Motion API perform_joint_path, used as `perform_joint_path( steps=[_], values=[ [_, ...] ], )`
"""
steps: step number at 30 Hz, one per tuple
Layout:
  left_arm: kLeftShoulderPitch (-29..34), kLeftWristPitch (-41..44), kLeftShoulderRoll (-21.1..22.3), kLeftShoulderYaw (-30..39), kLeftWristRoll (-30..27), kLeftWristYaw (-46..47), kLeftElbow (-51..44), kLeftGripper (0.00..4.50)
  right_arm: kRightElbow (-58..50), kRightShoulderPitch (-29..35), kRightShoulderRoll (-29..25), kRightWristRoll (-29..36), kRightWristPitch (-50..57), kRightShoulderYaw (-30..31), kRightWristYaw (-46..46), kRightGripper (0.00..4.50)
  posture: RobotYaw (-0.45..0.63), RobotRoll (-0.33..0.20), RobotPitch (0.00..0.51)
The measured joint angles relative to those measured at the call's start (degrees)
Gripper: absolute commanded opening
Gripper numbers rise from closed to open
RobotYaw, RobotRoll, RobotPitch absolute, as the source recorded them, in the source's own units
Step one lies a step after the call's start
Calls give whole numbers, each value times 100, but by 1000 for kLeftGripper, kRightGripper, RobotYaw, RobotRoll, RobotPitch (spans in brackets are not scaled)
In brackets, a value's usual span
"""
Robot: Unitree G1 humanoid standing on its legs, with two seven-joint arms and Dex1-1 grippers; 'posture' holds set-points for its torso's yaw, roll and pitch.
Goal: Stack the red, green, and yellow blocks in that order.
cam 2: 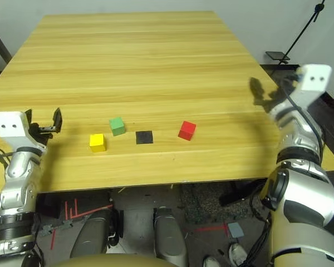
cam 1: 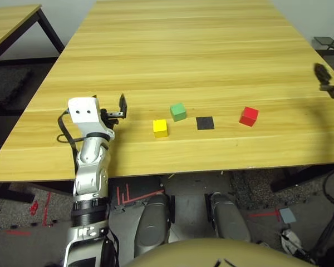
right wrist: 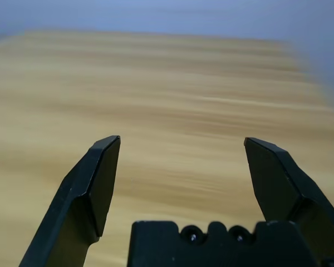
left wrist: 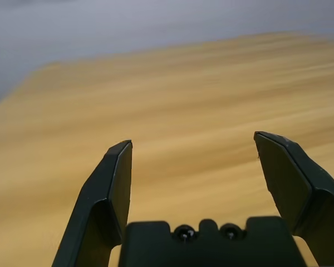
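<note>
Near the table's front edge the yellow block (cam 1: 160, 128), the green block (cam 1: 178, 112) and the red block (cam 1: 249, 116) each rest apart on the wood. Green sits a little behind and to the right of yellow. Red is farther right, past a flat black square patch (cam 1: 205, 123). My left gripper (cam 2: 43, 119) hovers open to the left of the yellow block, holding nothing. My right gripper (cam 2: 270, 92) hangs open over the table's right side, well right of the red block. In both wrist views the fingers (left wrist: 114, 178) (right wrist: 97, 178) stand wide over bare wood.
The wooden table (cam 1: 183, 50) stretches far back from the blocks. A second table (cam 1: 11, 22) stands at the far left. Cables and red tape marks lie on the floor (cam 1: 133, 194) in front of the table edge.
</note>
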Motion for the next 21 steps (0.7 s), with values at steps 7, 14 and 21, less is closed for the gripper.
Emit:
perform_joint_path(
  steps=[7, 14, 21],
  values=[
    [-834, 1184, 887, -347, -782, -1287, -286, 4454, -2526, 689, 109, 250, 2275, 1522, 1487, 4500, 246, -191, 93],
    [-927, 1911, 1686, -980, -1236, -2668, -514, 4454, -1617, 379, -160, -856, 1392, 2689, 2214, 4500, 278, -194, 98],
    [-798, 1855, 1869, -1257, -1230, -3199, -659, 4454, -327, -31, -108, -1495, 349, 2915, 2454, 4500, 304, -200, 106]
  ],
)
